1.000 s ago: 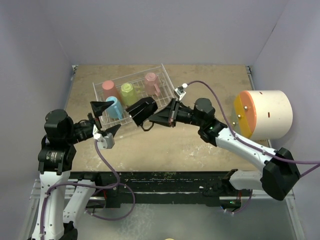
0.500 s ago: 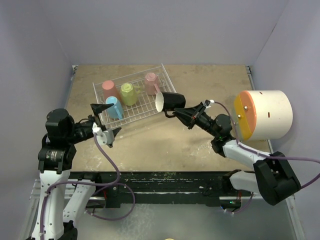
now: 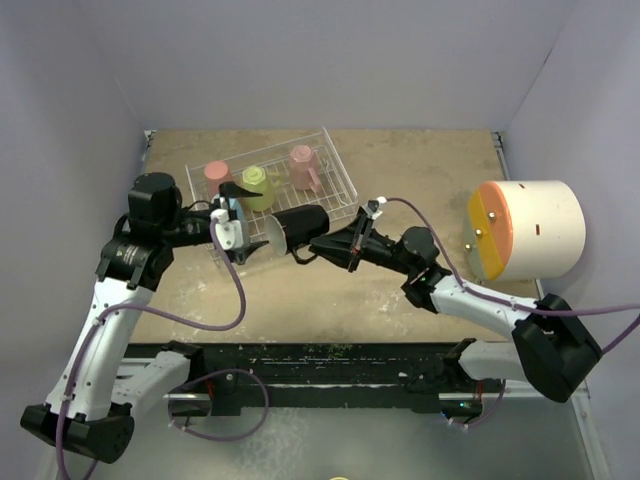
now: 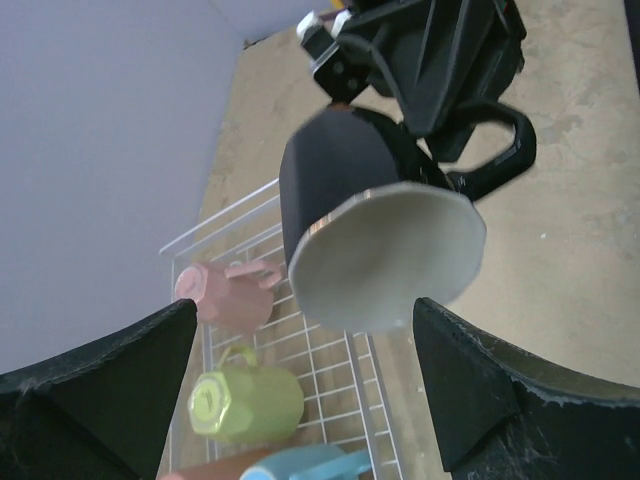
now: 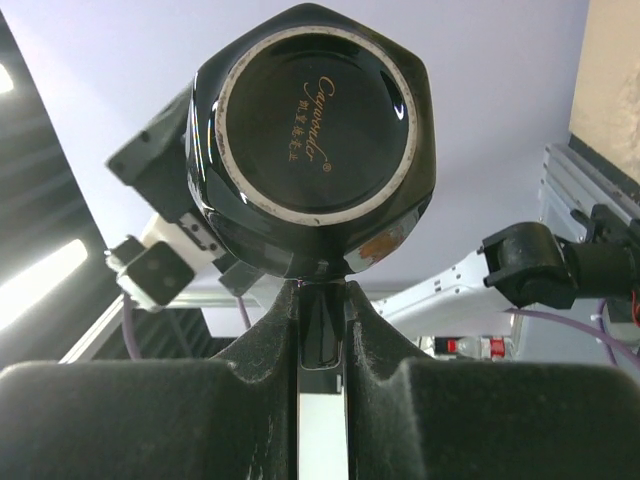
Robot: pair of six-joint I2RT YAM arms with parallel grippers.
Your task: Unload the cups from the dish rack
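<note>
Compared with the earlier frame, the left gripper (image 3: 245,222) had moved a little to the right at the dish rack (image 3: 335,187), and the black mug (image 3: 303,222) had swung left to meet it. The right gripper (image 3: 318,243) was clamped tightly on the handle of this mug and held it on its side in the air over the front edge of the rack, the pale mouth facing the left gripper. That gripper stood wide, one finger on each side of the mouth, not touching it. In the rack behind lay the light blue cup (image 4: 305,465), then the coral-red cup (image 3: 217,172), the yellow-green cup (image 3: 257,185) and the light pink cup (image 3: 304,167).
</note>
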